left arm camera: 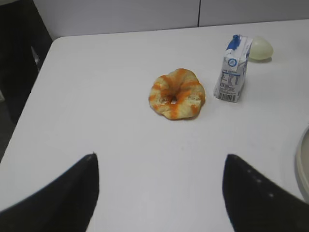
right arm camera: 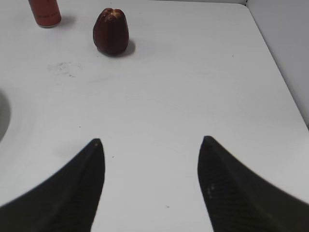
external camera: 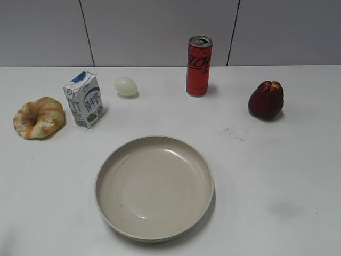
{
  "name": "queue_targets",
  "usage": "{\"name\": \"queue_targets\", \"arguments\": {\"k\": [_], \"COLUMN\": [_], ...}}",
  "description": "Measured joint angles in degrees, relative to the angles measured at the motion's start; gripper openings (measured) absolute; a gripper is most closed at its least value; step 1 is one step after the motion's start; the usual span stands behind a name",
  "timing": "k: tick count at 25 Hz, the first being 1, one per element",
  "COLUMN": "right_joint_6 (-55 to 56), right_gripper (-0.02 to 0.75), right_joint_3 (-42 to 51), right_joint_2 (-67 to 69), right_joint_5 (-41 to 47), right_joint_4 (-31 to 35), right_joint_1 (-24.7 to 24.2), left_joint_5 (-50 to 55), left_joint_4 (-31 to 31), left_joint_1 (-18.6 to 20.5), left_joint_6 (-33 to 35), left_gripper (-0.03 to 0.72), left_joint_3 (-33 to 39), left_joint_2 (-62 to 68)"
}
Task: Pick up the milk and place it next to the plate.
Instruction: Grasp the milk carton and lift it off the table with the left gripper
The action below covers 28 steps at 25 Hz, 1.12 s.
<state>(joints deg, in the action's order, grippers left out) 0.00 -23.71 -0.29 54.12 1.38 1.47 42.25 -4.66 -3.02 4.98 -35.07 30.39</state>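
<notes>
— Five loose items ring the large round beige-cream plate point(external camera: 154, 186) on the white surface point(external camera: 277, 176). Why does the small white milk carton with the blue top point(external camera: 84, 100) matter most?

— It is the thing to be moved. It stands upright at the back left, well apart from the plate, just beside the orange-striped ring-shaped pastry point(external camera: 38, 117), with the pale round egg-like object point(external camera: 126, 86) behind it to the right.

— And the tools?

— Left tool point(left arm camera: 161, 186) is spread wide and grasping nothing, hanging over bare surface short of the pastry. Right tool point(right arm camera: 150, 176) is likewise released — empty, over its own side near the dark red fruit point(right arm camera: 111, 31).

— So which one goes?

— Likely the left, since the carton sits on its side. The pastry lies close, so I would guess the approach must avoid nudging it.

— The tall red soda can point(external camera: 199, 66)?

— Standing at the back, out of the way.
</notes>
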Motion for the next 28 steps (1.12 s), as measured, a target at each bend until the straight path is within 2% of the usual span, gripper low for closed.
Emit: {"name": "queue_targets", "arguments": {"k": [4,9,11,13,16,21,28], "right_joint_6": [0.0,0.0,0.0,0.0,0.0,0.0,0.0], "right_gripper": [0.463,0.461,0.46,0.46,0.46,0.46,0.46], "right_joint_3": [0.0,0.0,0.0,0.0,0.0,0.0,0.0], "right_joint_2": [0.0,0.0,0.0,0.0,0.0,0.0,0.0], "right_joint_5": [0.0,0.0,0.0,0.0,0.0,0.0,0.0], "right_joint_4": [0.0,0.0,0.0,0.0,0.0,0.0,0.0], "right_joint_1": [0.0,0.0,0.0,0.0,0.0,0.0,0.0], "left_joint_5": [-1.5,2.29,5.43,7.55,9.05,9.47,9.62], "left_joint_4": [-4.03,-16.0,-18.66,-18.97,-18.47,-13.39,-11.42], "left_joint_1": [0.0,0.0,-0.42,-1.45,-4.44,-9.69,-11.02], "left_joint_6": [2.07,15.74,17.95,18.88,19.2,19.22,18.03], "left_gripper": [0.6,0.6,0.6,0.605,0.658,0.67,0.67], "left_joint_3": [-9.36,-25.12,-31.24,-36.03,-41.85,-48.99,-57.14], "left_joint_2": [18.39,39.84,46.58,53.06,60.98,71.85,83.24]}}
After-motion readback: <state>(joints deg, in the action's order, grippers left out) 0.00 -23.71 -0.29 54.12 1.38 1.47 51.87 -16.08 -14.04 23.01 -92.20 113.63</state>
